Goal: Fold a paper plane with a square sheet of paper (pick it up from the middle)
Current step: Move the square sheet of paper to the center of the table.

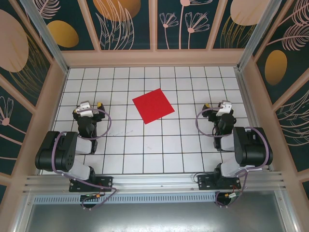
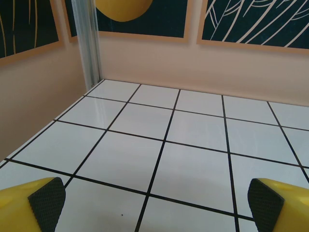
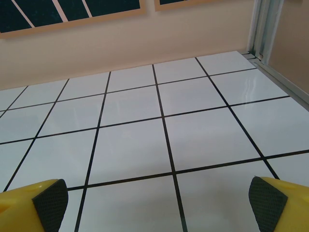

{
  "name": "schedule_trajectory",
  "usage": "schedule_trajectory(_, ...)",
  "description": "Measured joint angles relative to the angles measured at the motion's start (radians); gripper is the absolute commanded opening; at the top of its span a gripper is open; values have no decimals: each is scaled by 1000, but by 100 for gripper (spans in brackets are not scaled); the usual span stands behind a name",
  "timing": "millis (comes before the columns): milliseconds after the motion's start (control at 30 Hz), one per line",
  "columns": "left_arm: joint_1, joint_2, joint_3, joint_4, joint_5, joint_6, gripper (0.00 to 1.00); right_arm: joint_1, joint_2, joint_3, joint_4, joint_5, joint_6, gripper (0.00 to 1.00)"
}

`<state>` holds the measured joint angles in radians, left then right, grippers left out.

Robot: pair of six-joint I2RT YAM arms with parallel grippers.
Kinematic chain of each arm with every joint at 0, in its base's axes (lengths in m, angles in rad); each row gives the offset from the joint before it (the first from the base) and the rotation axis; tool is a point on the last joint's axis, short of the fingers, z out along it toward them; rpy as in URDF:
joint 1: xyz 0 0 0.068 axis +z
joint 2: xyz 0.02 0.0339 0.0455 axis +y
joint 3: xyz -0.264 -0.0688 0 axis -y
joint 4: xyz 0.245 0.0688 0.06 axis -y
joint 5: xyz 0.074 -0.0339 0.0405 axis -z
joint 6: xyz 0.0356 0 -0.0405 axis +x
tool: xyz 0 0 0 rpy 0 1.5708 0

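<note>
The square sheet of paper [image 1: 153, 106] is bright red and lies flat on the white grid table [image 1: 145, 145], turned slightly, between the two arms and a little farther back. My left gripper [image 1: 90, 106] sits low over the table about two cells left of the sheet. In the left wrist view the gripper [image 2: 154, 205] is open, its black pads [image 2: 47, 198] far apart with bare tiles between them. My right gripper [image 1: 218, 106] sits about two cells right of the sheet. Seen from the right wrist, this gripper [image 3: 154, 203] is open too, with nothing between its pads [image 3: 266, 200].
Peach walls with dark floral panels [image 1: 154, 24] close in the table on three sides. Metal corner posts [image 2: 88, 43] [image 3: 263, 26] stand at the back corners. An aluminium rail [image 1: 154, 183] carrying both arm bases runs along the near edge.
</note>
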<state>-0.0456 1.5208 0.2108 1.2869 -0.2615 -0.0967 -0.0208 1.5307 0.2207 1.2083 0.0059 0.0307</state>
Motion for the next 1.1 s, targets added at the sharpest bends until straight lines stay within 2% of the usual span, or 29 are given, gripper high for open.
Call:
schedule_trajectory(833,0,-5,-3,2,-20,-1,98,0,-12,0,-13,0,0,99)
schedule_trajectory(967,0,-87,-9,-51,-44,-6,98,4,-124,60,-192,16,2,99)
schedule_trajectory(1100,1,-245,58,-263,-73,-70,99,59,-175,287,-484,76,44,99)
